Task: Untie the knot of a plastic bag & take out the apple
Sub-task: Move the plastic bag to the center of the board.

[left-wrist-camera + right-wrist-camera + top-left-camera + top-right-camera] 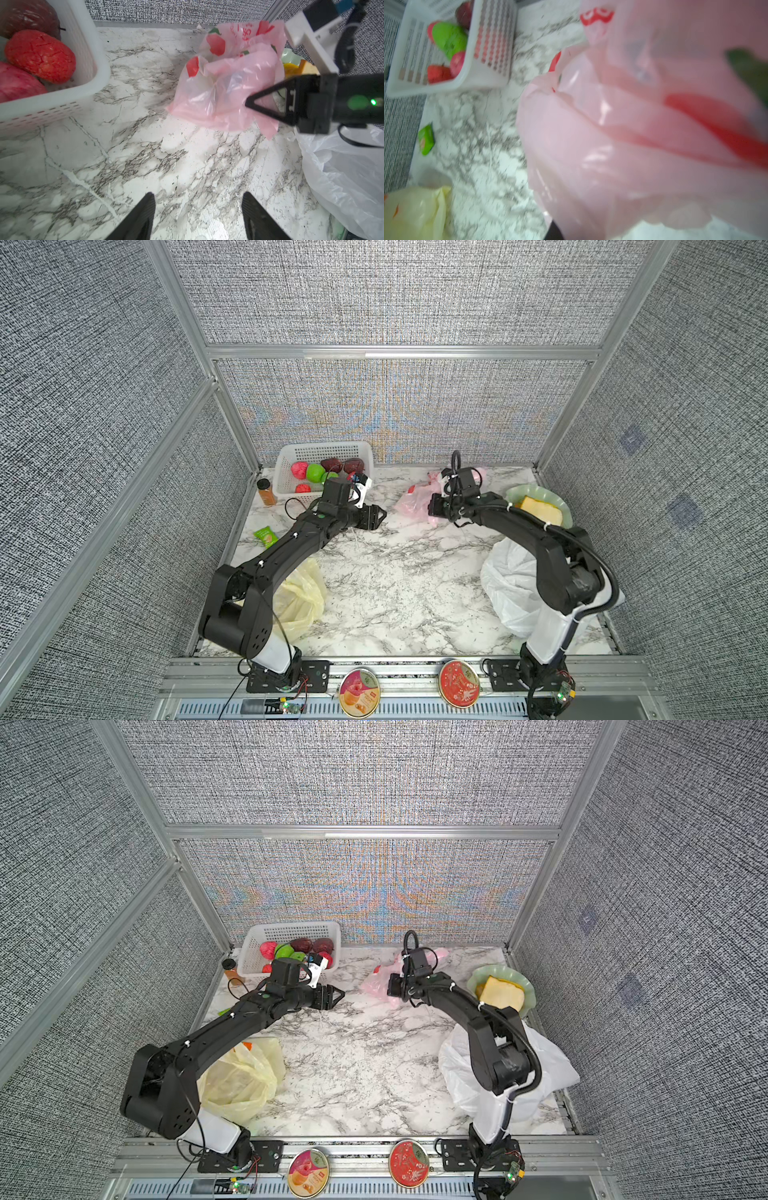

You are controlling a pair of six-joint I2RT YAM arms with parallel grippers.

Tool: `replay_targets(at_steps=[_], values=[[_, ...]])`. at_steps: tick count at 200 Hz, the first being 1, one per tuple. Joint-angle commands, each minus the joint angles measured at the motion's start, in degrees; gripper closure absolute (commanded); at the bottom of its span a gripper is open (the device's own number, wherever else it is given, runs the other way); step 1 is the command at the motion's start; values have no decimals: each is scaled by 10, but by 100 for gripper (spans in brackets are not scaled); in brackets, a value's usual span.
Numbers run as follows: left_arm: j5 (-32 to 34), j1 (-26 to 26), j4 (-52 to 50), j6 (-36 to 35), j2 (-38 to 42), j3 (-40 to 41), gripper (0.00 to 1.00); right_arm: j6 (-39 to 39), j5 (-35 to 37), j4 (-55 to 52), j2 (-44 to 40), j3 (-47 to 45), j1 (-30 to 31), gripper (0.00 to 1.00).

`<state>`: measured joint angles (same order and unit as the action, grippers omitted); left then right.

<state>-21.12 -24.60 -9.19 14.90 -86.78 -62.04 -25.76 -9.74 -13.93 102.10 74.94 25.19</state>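
Pink bag point(411, 502): I see it toward the back of the tabletop point(395, 572), between the white basket point(324, 446) and the pale green plate point(519, 490), slumped and crumpled with its lower folds on the marble.
Bag contents: the film is translucent with red fruit printed on it; I cannot make out an apple inside, and I cannot tell the state of the knot.
Right gripper point(248, 102): my jaws are pinched together on a fold of the pink bag, on its plate side; the right wrist view is blurred and almost filled by pink film.
Left gripper point(199, 207): my jaws stand apart with nothing between them, low over bare marble just in front of the basket, pointed toward the bag and clear of it.
Basket contents: red, green and dark red fruit.
Plate: a slice of bread point(540, 510) lies on it.
Other bags: a yellow bag point(299, 597) sits under my left arm, a white bag point(511, 585) beside my right arm.
Left edge: a spice jar point(266, 491) stands beside the basket, with a green packet point(264, 536) nearer me.
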Motion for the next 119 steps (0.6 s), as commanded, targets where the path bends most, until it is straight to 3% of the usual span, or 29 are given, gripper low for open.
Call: replay_targets(at_steps=[1, 15, 34, 42, 56, 67, 87, 119], values=[[22, 1, -5, 3, 38, 22, 32, -13, 41, 8, -70, -56, 39, 100], [30, 1, -13, 3, 63, 37, 32, -24, 59, -6, -118, -83, 69, 100], [37, 0, -10, 10, 88, 63, 32, -40, 69, -19, -185, -113, 114, 91], [37, 1, -3, 15, 95, 76, 32, -45, 77, -23, -211, -124, 133, 82], [31, -2, 9, 21, 100, 92, 33, -50, 81, -36, -256, -137, 152, 57], [30, -11, 12, 23, 100, 96, 33, -54, 80, -54, -285, -148, 152, 46], [41, -42, 20, 21, 103, 93, 33, -38, 123, -109, -339, -156, 144, 37], [54, -103, 51, 6, 106, 85, 34, -5, 185, -181, -382, -170, 107, 34]])
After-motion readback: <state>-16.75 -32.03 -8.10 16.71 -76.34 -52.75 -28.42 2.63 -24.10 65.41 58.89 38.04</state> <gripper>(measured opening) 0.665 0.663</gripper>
